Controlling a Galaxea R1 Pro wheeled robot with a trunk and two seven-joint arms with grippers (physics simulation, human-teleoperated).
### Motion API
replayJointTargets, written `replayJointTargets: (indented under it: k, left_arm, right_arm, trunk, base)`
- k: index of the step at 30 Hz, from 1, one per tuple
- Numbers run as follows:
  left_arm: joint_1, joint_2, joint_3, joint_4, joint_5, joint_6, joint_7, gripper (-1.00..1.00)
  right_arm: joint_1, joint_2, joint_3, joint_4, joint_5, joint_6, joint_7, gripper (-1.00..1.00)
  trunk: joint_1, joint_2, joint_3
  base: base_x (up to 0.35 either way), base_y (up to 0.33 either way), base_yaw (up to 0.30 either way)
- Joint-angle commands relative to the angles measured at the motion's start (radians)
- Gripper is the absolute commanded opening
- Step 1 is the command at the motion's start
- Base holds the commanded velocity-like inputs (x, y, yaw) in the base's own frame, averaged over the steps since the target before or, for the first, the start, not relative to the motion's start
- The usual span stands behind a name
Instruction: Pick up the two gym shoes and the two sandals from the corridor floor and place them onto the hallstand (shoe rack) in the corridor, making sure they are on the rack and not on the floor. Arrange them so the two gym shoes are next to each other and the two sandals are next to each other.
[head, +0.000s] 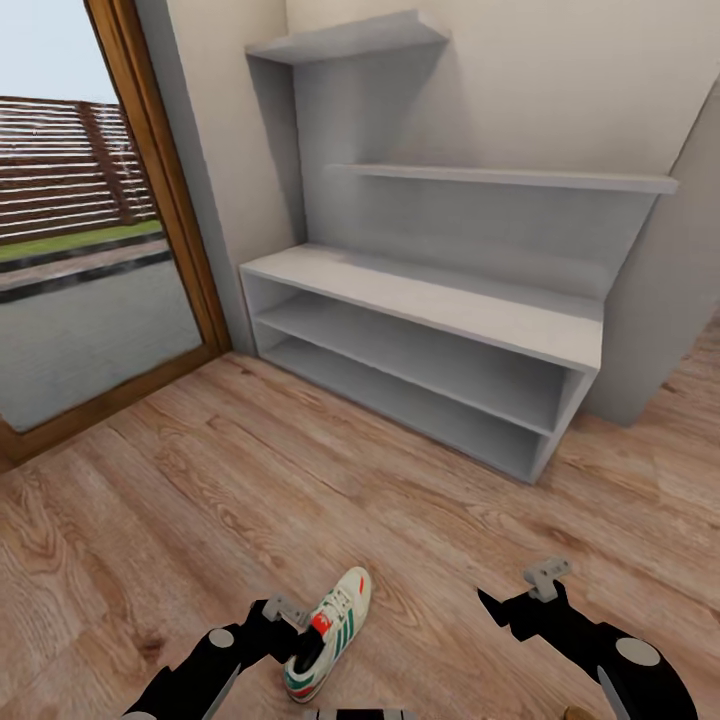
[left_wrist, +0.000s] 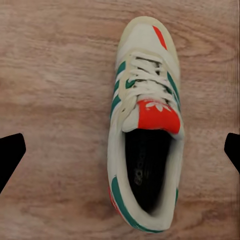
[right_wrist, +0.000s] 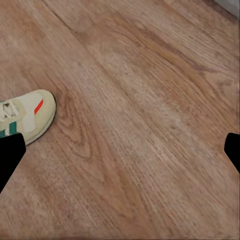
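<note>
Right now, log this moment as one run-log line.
phase: reaching for shoe | left gripper: open above gym shoe on floor | right gripper: open, empty | hallstand: no shoes visible

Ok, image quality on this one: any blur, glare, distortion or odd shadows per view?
Head view: straight edges of the hallstand slant, wide-angle distortion; soft shading under its shelves, no glare. Left wrist view: gym shoe sharp, floor grain slightly smeared, the fingertips flat black silhouettes. Right wrist view: even light, soft grain, no hard shadows.
</note>
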Motion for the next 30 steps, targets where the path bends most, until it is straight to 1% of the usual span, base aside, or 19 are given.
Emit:
replayJointTargets:
  k: [1,4,8,28,29,30]
  left_arm:
    - [0.0,0.0,0.001,-0.002,-0.009,0.003,-0.003,1.0]
    - [0.001,0.0,0.001,-0.006,-0.009,0.003,-0.003,1.0]
    - [0.001,0.0,0.001,-0.009,-0.01,0.003,-0.003,1.0]
    - [-0.004,-0.001,0.006,-0.013,-0.011,0.005,0.01,1.0]
    - [-0.004,-0.001,0.006,-0.013,-0.011,0.005,0.012,1.0]
    - [-0.004,-0.001,0.007,-0.012,-0.01,0.005,0.03,1.0]
  right_arm:
    - [-0.001,0.0,-0.001,-0.001,0.002,0.005,0.006,1.0]
    - [-0.001,0.0,-0.001,-0.001,0.002,0.005,0.006,1.0]
    - [-0.001,0.0,-0.001,-0.001,0.002,0.005,0.006,1.0]
    - [-0.001,0.0,-0.002,-0.004,0.001,0.007,0.006,1.0]
    - [-0.001,0.0,-0.002,-0.004,0.001,0.007,0.006,1.0]
    - [-0.001,0.0,-0.002,-0.004,0.001,0.007,0.006,1.0]
  trunk:
    - [0.0,0.0,-0.001]
    - [0.0,0.0,-0.001]
    - [0.0,0.0,-0.001]
    - [0.0,0.0,-0.001]
    - [0.0,0.0,-0.001]
    - [0.0,0.0,-0.001]
  base:
    - [0.0,0.0,-0.281]
    - [0.0,0.0,-0.207]
    - [0.0,0.0,-0.094]
    - [0.0,0.0,-0.008]
    - [0.0,0.0,0.0]
    - [0.0,0.0,0.0]
